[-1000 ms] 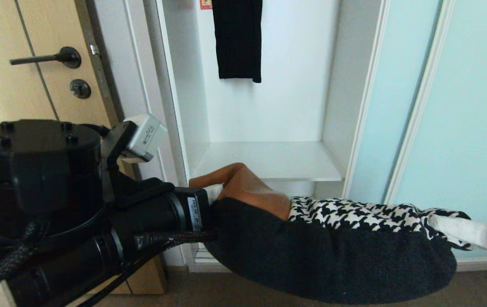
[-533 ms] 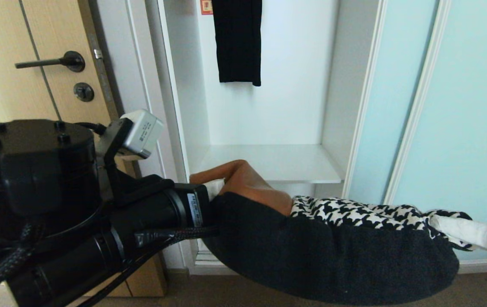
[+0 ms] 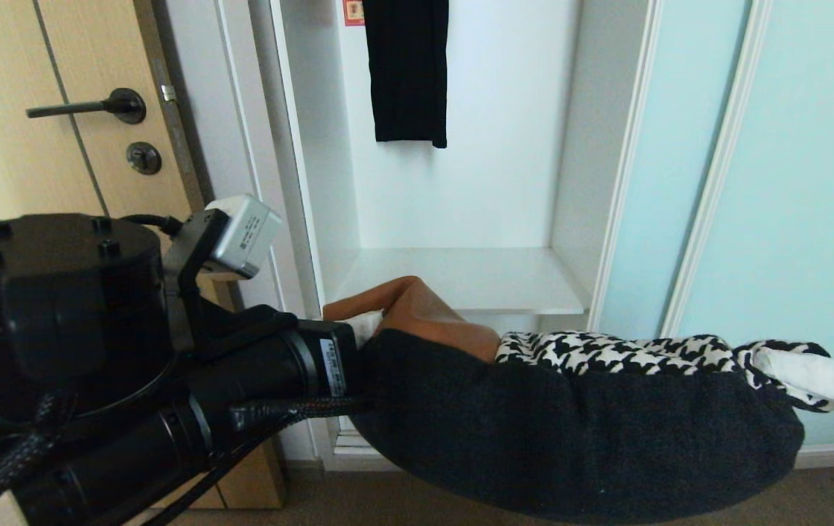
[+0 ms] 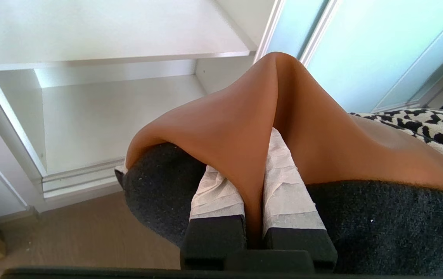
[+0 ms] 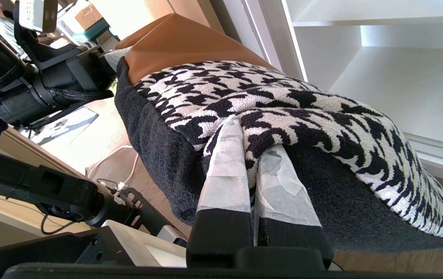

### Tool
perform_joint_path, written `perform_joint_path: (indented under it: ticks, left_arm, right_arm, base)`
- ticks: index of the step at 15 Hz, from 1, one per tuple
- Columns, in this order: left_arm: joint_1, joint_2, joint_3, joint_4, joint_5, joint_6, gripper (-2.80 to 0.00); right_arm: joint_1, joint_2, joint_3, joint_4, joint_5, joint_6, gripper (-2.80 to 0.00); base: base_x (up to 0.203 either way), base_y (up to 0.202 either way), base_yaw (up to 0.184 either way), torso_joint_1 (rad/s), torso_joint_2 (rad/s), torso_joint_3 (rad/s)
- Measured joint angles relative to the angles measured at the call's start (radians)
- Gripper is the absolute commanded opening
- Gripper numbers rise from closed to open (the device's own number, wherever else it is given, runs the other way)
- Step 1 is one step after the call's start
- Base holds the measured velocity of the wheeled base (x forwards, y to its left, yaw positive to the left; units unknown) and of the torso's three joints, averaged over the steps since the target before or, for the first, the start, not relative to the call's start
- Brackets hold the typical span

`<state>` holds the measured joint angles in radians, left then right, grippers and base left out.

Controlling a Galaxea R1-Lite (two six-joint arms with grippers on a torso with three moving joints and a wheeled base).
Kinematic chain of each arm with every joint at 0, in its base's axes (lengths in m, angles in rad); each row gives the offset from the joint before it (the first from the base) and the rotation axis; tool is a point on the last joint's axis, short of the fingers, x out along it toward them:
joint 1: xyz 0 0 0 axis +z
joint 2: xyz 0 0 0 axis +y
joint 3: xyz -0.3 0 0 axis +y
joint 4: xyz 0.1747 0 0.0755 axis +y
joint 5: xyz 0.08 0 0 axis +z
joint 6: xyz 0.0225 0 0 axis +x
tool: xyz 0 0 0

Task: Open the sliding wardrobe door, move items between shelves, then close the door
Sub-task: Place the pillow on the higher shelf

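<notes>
The patchwork pillow (image 3: 578, 424) hangs level before the open wardrobe, slung between 2 grippers: the left gripper (image 4: 253, 201) pinches its tan corner, the right gripper (image 5: 253, 182) its houndstooth end. The upper shelf (image 3: 461, 281) lies just beyond and slightly above.
</notes>
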<state>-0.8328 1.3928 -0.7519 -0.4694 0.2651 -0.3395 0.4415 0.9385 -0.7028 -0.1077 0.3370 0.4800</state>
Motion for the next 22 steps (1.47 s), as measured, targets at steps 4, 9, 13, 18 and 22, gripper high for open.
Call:
perform_joint_path:
  ticks: [4, 9, 13, 18, 22]
  left_arm:
    - [0.000, 0.006, -0.004, 0.000, 0.000, 0.000, -2.80]
    - [0.000, 0.020, -0.004, -0.002, 0.000, 0.001, -2.80]
    - [0.000, 0.026, -0.003, -0.001, 0.000, 0.001, -2.80]
    - [-0.001, 0.030, 0.000, 0.000, 0.000, 0.002, -2.80]
    - [-0.001, 0.033, 0.006, 0.000, 0.000, 0.002, -2.80]
  right_arm:
    - [-0.001, 0.016, 0.006, 0.002, -0.002, -0.001, -2.80]
    - [-0.001, 0.025, 0.011, 0.003, 0.000, 0.000, -2.80]
    - [-0.001, 0.027, 0.013, 0.002, 0.000, 0.000, -2.80]
    - [-0.001, 0.030, 0.017, 0.002, 0.000, 0.001, -2.80]
    - [-0.001, 0.032, 0.021, 0.002, 0.000, 0.001, -2.80]
  base:
    - [0.019, 0.000, 0.000, -0.001, 0.00, 0.002]
    - [0.193, 0.000, -0.001, 0.004, 0.00, 0.002]
    - [0.197, 0.000, -0.001, 0.002, 0.00, 0.002]
    - [0.199, 0.000, 0.000, -0.001, 0.00, 0.002]
    - [0.194, 0.000, 0.000, 0.005, 0.00, 0.001]
